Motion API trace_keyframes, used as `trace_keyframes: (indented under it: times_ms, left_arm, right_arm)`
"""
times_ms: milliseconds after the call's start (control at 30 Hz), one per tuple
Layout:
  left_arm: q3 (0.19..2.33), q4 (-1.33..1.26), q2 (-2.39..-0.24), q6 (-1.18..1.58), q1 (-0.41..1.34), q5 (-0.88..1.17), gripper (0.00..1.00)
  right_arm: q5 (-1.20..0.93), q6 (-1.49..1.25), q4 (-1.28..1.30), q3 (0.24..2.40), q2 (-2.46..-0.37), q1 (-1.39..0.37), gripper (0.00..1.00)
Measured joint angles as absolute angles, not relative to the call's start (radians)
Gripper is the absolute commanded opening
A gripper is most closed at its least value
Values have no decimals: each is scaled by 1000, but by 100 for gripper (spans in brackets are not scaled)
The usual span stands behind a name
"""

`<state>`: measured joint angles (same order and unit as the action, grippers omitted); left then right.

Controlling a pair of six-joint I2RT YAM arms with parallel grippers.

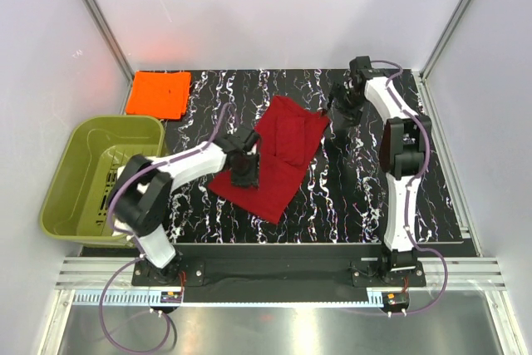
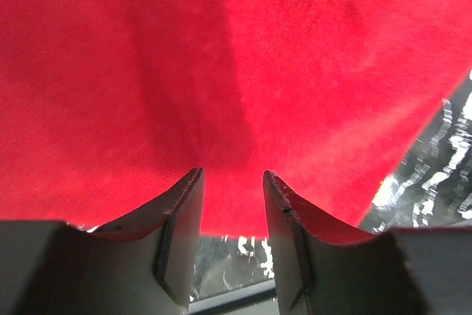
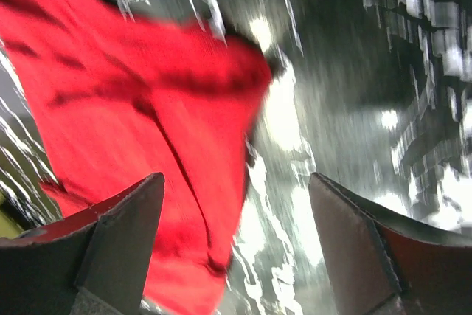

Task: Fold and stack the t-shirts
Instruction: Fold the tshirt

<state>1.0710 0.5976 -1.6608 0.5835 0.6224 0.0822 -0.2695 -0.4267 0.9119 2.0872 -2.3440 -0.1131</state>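
Note:
The dark red t-shirt (image 1: pixel 278 155) lies partly folded in the middle of the table, its upper part doubled over. My left gripper (image 1: pixel 247 176) is at its left edge. In the left wrist view the fingers (image 2: pixel 232 173) stand a little apart, with the red cloth (image 2: pixel 221 57) spread beyond them and its hem crossing the gap, flat and not pinched. My right gripper (image 1: pixel 341 125) hovers at the shirt's upper right corner. It is wide open (image 3: pixel 236 178), with the red cloth (image 3: pixel 147 108) to its left and partly between the fingers. The orange t-shirt (image 1: pixel 158 93) lies folded at the back left.
An olive-green tub (image 1: pixel 100 176) stands off the table's left edge, beside the left arm. The black marbled table top (image 1: pixel 366 197) runs to the white walls at the back and the sides.

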Motion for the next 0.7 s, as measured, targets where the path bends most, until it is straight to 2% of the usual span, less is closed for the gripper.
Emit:
trace_keyframes:
  times_ms: [233,433,533,567,600,700]
  left_arm:
    - [1115,588,-1784,640,699,91,45]
    - [1187,482,-1880,763,781,244,44]
    - [1263,451,-1942,801,829,304,49]
    - [1294,450,-1962,810,842,313,53]
    - [1317,450,-1971,815,855,319,62]
    - [1360,481,-1960,817,871,321,67]
  right_arm:
    - [-285,-407,901,1766,-2107,-113,88]
    - [-300,-398,868,1591,-1992,-113,91]
    - [-301,-387,857,1525,-1954,-112,92]
    - [-303,-385,855,1507,-1943,-110,93]
    - [-308,-383,855,1484,-1926,-108,93]
    - [-319,-380,855,1409,-1866,-97,95]
